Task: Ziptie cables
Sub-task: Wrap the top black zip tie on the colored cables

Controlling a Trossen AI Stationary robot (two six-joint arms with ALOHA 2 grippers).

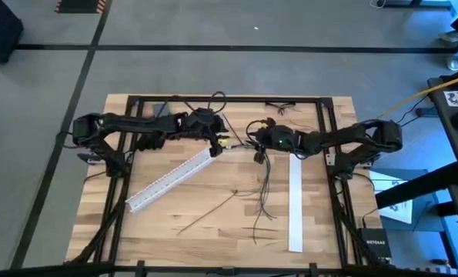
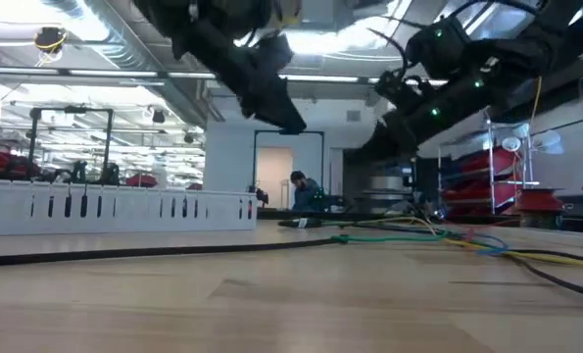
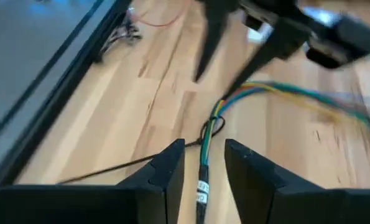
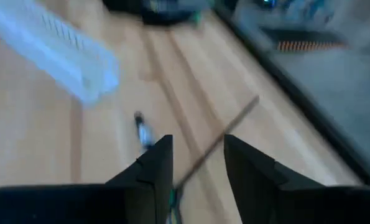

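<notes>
I am holding my left pincer (image 1: pixel 227 144) and right pincer (image 1: pixel 253 146) near each other over the far middle of the wooden bench (image 1: pixel 213 231), both partly open, the left's jaws straddling the cables (image 3: pixel 204 158), though I cannot tell whether they are gripping. The cables are trailing from there toward the near edge between a white slotted strip and a plain white one. Beyond the far edge, a bright workshop is showing, with a person (image 2: pixel 301 188) sitting by a doorway.
</notes>
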